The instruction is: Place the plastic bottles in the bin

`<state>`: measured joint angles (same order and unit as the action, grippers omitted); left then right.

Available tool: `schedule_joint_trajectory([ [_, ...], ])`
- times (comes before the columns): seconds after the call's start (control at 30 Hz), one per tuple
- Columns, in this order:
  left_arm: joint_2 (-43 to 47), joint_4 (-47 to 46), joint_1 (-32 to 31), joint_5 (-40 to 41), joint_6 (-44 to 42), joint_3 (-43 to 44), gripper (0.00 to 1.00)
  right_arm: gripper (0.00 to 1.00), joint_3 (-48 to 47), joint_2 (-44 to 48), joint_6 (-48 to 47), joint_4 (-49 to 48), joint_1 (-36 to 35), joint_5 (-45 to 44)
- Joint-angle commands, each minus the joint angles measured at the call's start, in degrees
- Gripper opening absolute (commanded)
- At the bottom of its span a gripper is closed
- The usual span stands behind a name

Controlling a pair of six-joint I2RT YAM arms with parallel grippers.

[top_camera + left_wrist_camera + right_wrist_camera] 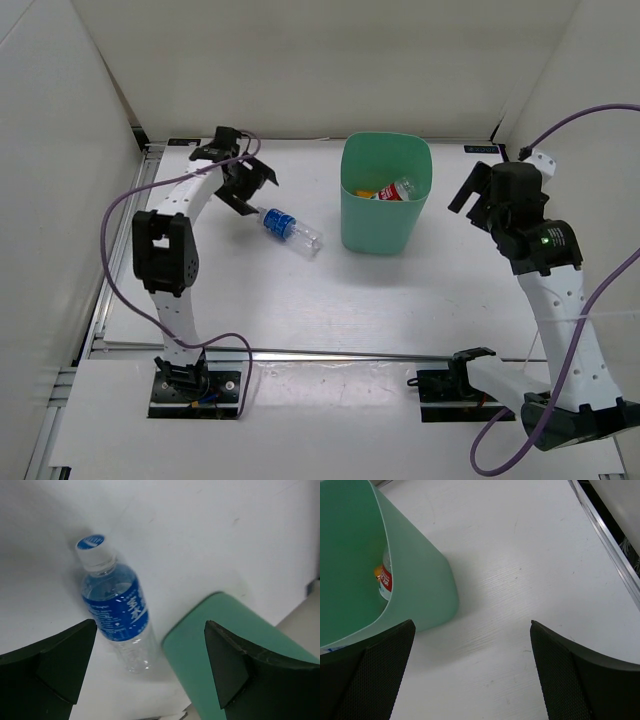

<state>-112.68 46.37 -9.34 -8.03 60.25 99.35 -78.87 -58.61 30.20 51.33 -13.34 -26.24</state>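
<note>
Blue-label bottle (291, 229) lies on the table (300, 310) at nine o'clock of the bin (385, 225), cap toward the wide-open, empty left gripper (250, 190). Red-label bottle (398, 190) sits inside the bin. Right gripper (470, 195), equally wide and empty, hovers at three o'clock.

The blue-label bottle (117, 615) is thin, clear, glossy plastic with a ribbed lower body. Its wrap label is shiny film and its cap is smooth plastic. The bin (425, 585) is mint-green plastic, its smooth satin wall taking soft highlights. The bench (520, 580) is white and matt, with a faint brushed grain and a few scuffs. The left fingers (55, 670) look like plain matt black plastic. The right fingers (375, 680) have a fine dotted, rough texture. A thin strip (330, 354) across the near bench edge is bare silvery metal.
</note>
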Motion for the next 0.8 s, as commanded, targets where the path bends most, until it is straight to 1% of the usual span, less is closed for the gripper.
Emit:
schedule_joint_trajectory([
  [0.0,-0.07,4.26,-2.08,-4.27,0.57,0.84,1.0,0.99,0.21,-0.1,-1.46,-2.38,0.51,1.63],
  [0.13,-0.61,4.26,-3.75,-4.27,0.57,0.84,1.0,0.99,2.22,1.21,-1.98,-2.38,0.51,1.63],
  [0.23,-2.54,4.26,-4.89,-5.5,0.57,-0.29,1.0,0.99,3.64,1.74,-2.51,-2.38,0.51,1.63],
  [0.33,-4.21,5.57,-5.94,-4.98,0.57,-0.3,1.0,0.99,4.95,1.74,-2.51,-2.38,1.03,1.63],
  [0.57,-8.51,6.98,-5.95,-4.98,0.57,-0.91,1.0,0.99,4.95,1.22,-3.04,-1.85,1.65,2.16],
  [0.63,-10.79,8.38,-5.95,-6.99,0.57,-0.91,1.0,0.99,4.95,1.22,-3.56,-1.85,1.65,1.63],
  [0.67,-11.5,9.78,-5.95,-7.0,0.57,-0.39,1.0,0.99,5.48,1.22,-3.56,-1.85,1.65,1.63],
  [0.77,-12.73,9.79,-5.95,-7.0,0.04,-0.39,1.0,0.99,5.48,1.22,-4.18,-1.85,1.65,1.1],
])
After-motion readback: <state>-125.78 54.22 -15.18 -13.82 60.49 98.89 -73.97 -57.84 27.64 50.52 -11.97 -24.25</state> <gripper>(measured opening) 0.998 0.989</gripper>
